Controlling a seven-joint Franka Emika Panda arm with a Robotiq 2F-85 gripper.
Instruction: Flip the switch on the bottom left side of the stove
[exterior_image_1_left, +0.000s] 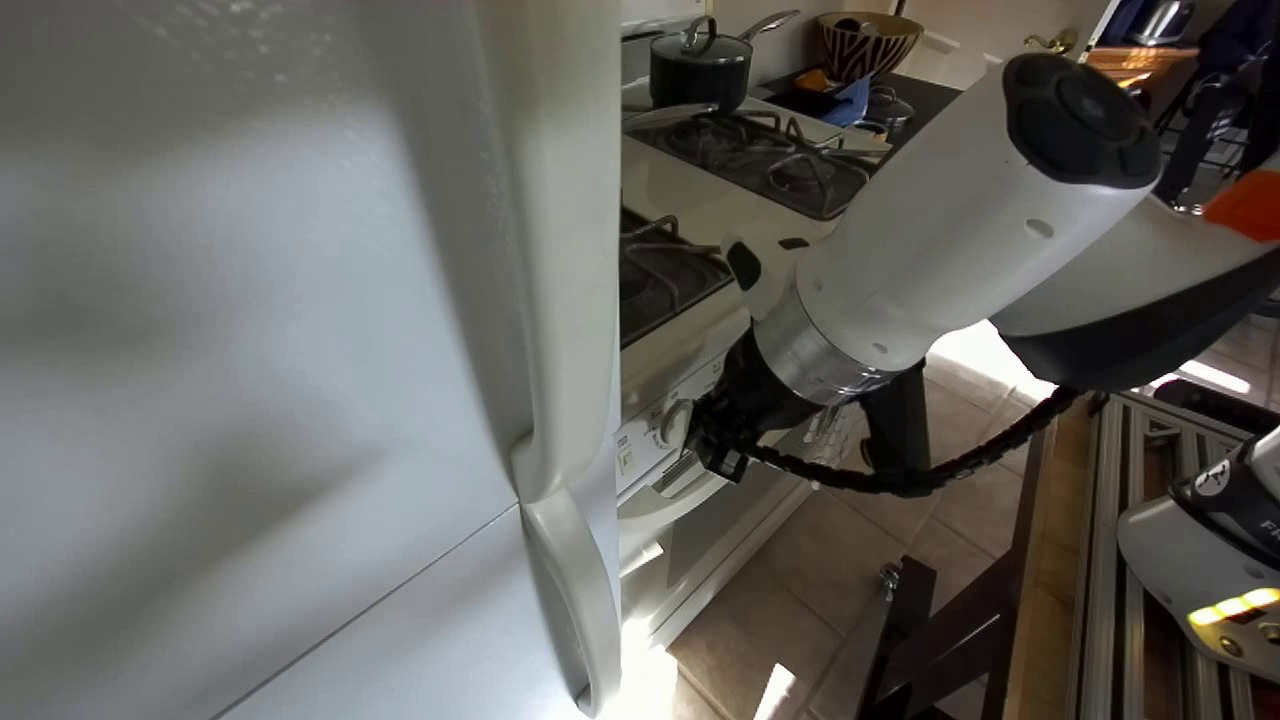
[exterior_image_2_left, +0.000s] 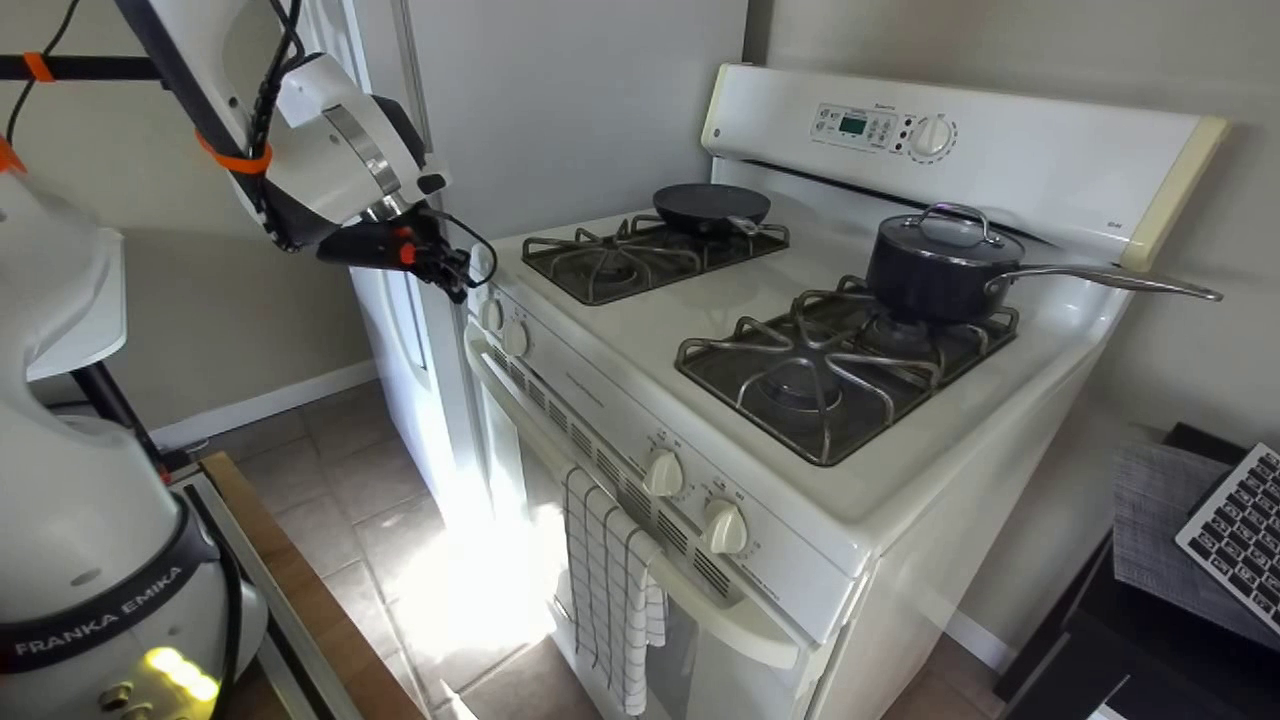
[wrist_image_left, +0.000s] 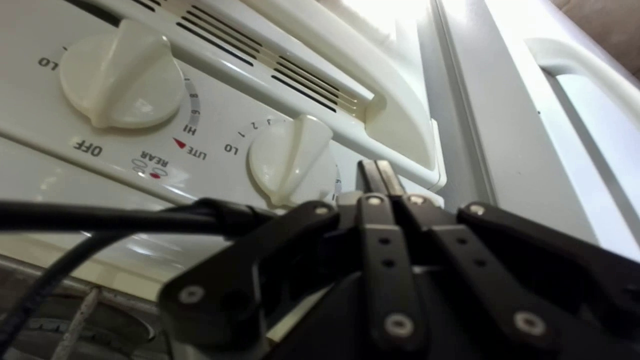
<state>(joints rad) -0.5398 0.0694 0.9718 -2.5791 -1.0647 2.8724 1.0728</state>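
We count four front knobs (exterior_image_2_left: 662, 472) on the stove (exterior_image_2_left: 660, 325); our arm (exterior_image_1_left: 930, 230) slants down toward it, end effector (wrist_image_left: 381, 173) closed.

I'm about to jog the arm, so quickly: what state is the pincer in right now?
Pincer: closed, holding nothing; the nearest stove knob is not between its jaws.

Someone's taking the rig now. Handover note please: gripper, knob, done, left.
Gripper: shut, holding nothing, close beside the end knob; contact unclear.
Where: end knob is leftmost on the front of the stove, next to the fridge.
Done: gripper in place at the knob; no turn can be confirmed.
Left: probably nudge the end knob round, then check where it points.
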